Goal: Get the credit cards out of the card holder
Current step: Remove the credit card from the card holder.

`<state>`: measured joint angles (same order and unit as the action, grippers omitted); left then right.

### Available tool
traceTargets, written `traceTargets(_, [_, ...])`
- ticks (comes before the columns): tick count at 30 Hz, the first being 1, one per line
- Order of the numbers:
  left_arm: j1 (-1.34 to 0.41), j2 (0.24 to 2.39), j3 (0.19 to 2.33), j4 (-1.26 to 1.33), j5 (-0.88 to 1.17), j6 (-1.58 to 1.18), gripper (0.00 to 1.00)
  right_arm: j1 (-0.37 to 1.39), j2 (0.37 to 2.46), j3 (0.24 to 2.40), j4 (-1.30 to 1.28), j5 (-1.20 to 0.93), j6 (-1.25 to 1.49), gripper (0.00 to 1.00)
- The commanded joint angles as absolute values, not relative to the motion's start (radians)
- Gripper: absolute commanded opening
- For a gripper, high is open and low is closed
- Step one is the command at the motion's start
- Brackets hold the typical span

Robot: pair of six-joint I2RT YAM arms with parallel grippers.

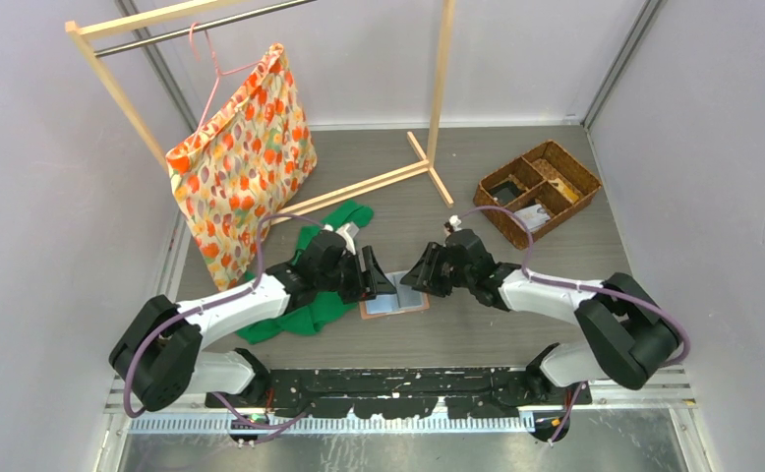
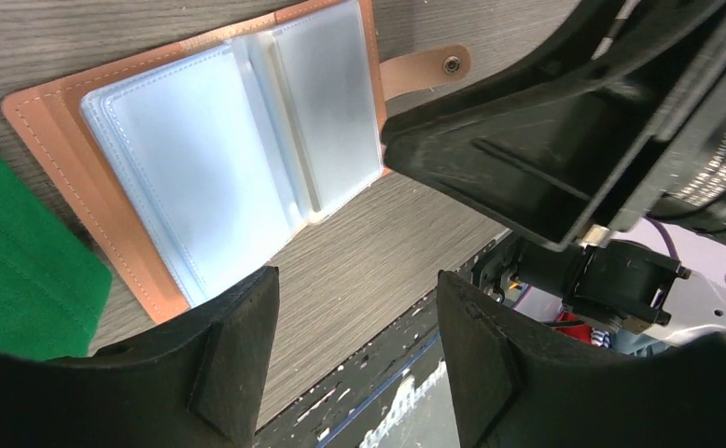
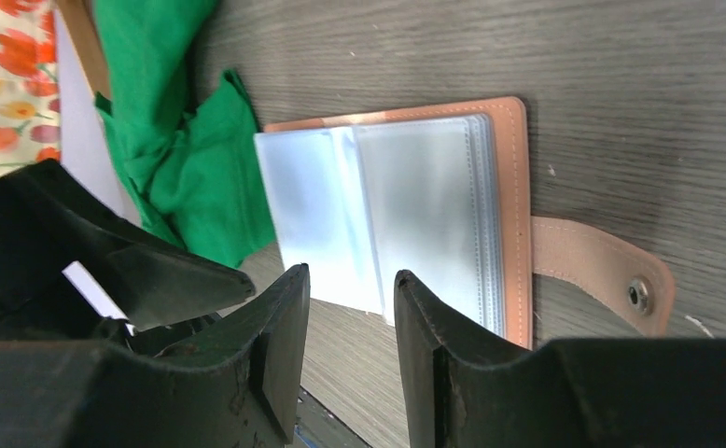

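Grey wood-grain table, pale walls. The card holder lies open and flat near the table's front edge, its clear sleeves facing up; I cannot make out any cards. My left gripper and right gripper hover over it, fingers spread and grasping nothing. The wicker basket at far right holds small items I cannot identify.

Two grippers are showing, the left gripper and the right gripper, and one card holder with one snap tab is lying open below them. One green cloth, one floral fabric bag, one pink hanger, one wooden rack and one wicker basket are sitting around it. Several clear sleeves are stacking inside the holder, overlapping too closely to count.
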<state>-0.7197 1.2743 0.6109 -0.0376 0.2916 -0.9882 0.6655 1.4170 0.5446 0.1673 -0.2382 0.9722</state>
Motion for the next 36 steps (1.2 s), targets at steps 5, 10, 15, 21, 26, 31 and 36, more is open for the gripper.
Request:
traceTargets(5, [-0.706, 1.298, 0.602, -0.009, 0.301, -0.972, 0.64, 0.657, 1.374, 0.540, 0.152, -0.141, 0.976, 0.44])
traceTargets(10, [-0.677, 1.364, 0.566, 0.053, 0.340, -0.975, 0.63, 0.658, 1.390, 0.532, 0.163, -0.118, 0.993, 0.44])
traceTargets(15, [-0.665, 1.391, 0.550, 0.060, 0.347, -0.967, 0.63, 0.658, 1.391, 0.534, 0.152, -0.109, 0.987, 0.44])
traceTargets(21, [-0.652, 1.390, 0.538, 0.058, 0.344, -0.966, 0.63, 0.657, 1.409, 0.532, 0.148, -0.110, 0.979, 0.44])
traceTargets(26, [-0.649, 1.387, 0.535, 0.058, 0.344, -0.966, 0.63, 0.657, 1.449, 0.536, 0.164, -0.137, 0.978, 0.44])
traceTargets(31, [-0.647, 1.384, 0.535, 0.058, 0.345, -0.965, 0.63, 0.659, 1.482, 0.531, 0.204, -0.171, 0.983, 0.44])
traceTargets(36, [-0.647, 1.387, 0.533, 0.060, 0.349, -0.963, 0.63, 0.675, 1.487, 0.540, 0.209, -0.191, 0.983, 0.44])
